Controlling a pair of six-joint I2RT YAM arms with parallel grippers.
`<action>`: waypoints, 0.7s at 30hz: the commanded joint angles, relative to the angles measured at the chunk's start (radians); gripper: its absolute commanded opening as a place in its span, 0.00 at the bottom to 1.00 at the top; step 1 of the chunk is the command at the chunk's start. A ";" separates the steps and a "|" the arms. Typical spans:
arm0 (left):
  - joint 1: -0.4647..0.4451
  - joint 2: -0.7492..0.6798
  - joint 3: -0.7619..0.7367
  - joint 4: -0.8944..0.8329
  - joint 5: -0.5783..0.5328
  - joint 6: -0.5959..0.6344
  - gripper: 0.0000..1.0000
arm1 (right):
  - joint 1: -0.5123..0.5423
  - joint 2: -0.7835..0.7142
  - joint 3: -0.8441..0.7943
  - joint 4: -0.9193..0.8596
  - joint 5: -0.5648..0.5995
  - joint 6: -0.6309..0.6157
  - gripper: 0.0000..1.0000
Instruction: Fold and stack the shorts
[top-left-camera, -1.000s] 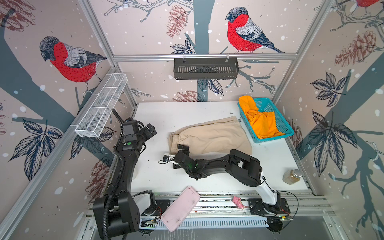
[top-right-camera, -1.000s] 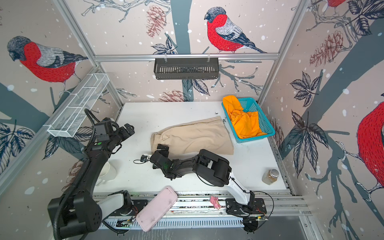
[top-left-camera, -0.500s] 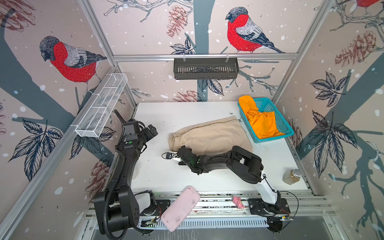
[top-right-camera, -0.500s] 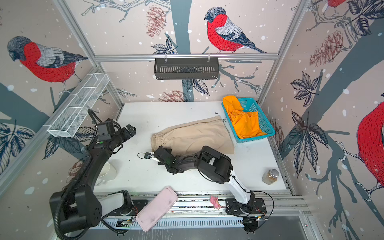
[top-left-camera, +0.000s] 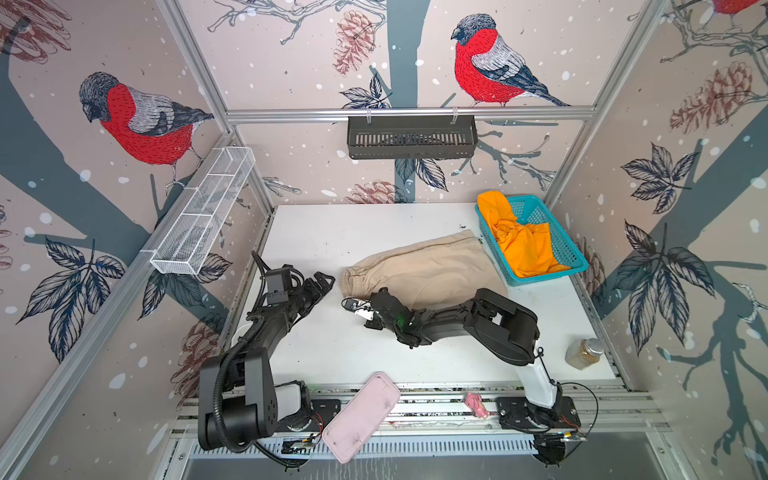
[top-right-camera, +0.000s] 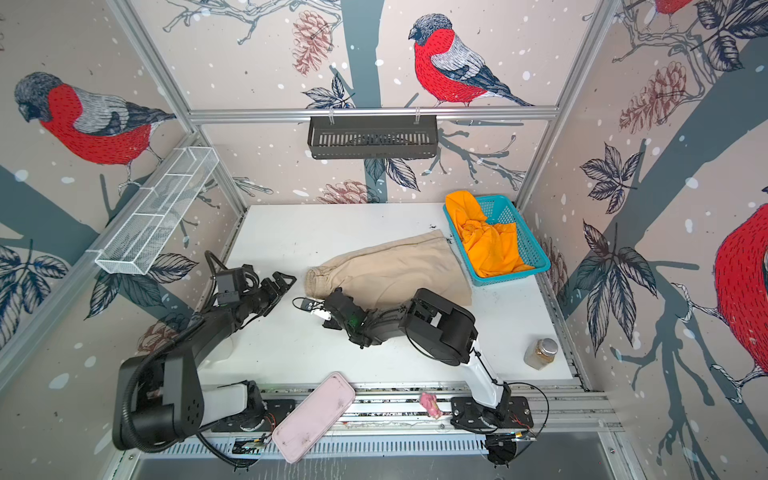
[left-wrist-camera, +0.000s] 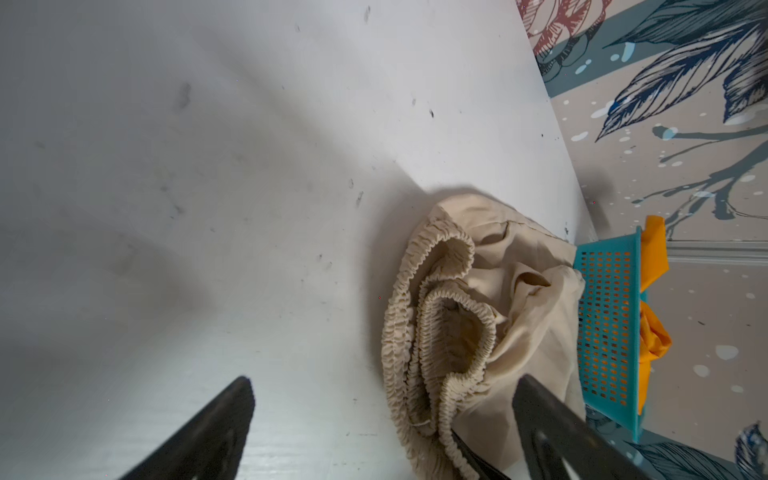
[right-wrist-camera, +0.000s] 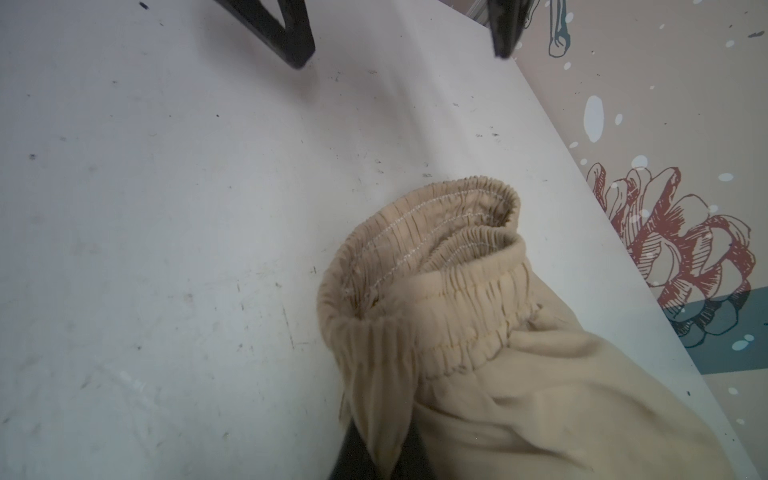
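1. The right end effector is pinched tight on the waistband edge of the beige shorts.
2. The left end effector is spread wide, holds nothing, and sits near that waistband.
3. The beige shorts lie on the white desk.
4. The orange shorts are bunched in the blue-green basket.

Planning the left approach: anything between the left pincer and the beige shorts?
Nothing: only bare white table separates left pincer and beige shorts, in both top views.
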 joint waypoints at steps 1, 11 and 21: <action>-0.031 0.034 -0.013 0.180 0.100 -0.070 0.97 | -0.006 -0.021 -0.021 0.113 -0.045 0.063 0.02; -0.101 0.162 -0.016 0.294 0.120 -0.109 0.97 | -0.004 -0.030 -0.036 0.168 -0.048 0.072 0.01; -0.169 0.252 -0.007 0.413 0.140 -0.134 0.97 | 0.009 -0.030 -0.031 0.229 -0.041 0.072 0.01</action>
